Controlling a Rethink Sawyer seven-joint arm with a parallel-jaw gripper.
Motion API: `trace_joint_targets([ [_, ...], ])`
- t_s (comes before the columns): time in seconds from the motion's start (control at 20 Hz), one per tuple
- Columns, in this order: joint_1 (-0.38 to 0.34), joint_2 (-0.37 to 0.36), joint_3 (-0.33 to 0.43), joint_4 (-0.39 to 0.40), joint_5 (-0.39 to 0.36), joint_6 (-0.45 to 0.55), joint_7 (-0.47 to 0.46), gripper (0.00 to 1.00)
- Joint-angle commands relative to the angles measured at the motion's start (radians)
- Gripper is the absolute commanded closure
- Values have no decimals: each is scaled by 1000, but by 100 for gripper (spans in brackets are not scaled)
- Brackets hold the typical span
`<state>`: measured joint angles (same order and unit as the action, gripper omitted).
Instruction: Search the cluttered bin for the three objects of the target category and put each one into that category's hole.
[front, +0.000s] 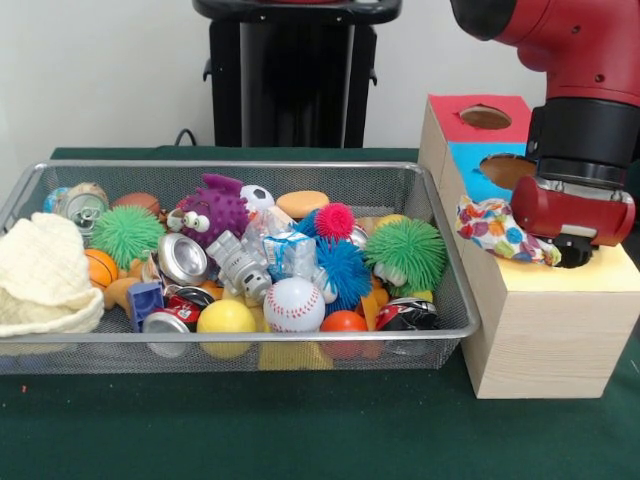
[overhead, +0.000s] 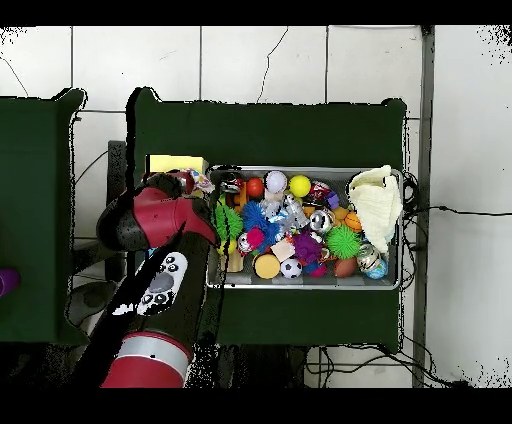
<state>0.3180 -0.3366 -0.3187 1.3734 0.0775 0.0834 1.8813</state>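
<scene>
1. While the red and black arm (front: 585, 75) reaches down over the wooden box (front: 545, 320), its gripper (front: 572, 245) sits at the box's yellow top section, right above a dark round hole whose edge shows just beneath it.
2. Beside the gripper, toward the bin, lies a soft patterned object (front: 497, 230) with coloured spots on white; it touches the gripper's red end and rests on the box's top edge. Whether the gripper is pinching it or merely next to it cannot be told, since the fingers are hidden.
3. Across the wire mesh bin (front: 250, 172) the clutter includes a baseball (front: 294, 304), a yellow ball (front: 226, 318), a green spiky ball (front: 405, 252), a purple spiky toy (front: 214, 208), crushed cans and a cream cloth (front: 45, 275).
4. Only the front view shows the box's red (front: 480, 118) and blue (front: 490, 170) sections, each with its own hole.
5. Seen from overhead, the arm covers most of the box, leaving the yellow section (overhead: 176, 163) exposed, and the patterned object (overhead: 203, 182) peeks out at the bin's end.
</scene>
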Motion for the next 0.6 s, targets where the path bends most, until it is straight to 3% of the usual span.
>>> trace_joint_targets([
  [0.05, -58, 84, 119, 80, -54, 65, 73, 0],
  [0.6, -68, 50, 121, 45, -41, 158, 47, 0],
])
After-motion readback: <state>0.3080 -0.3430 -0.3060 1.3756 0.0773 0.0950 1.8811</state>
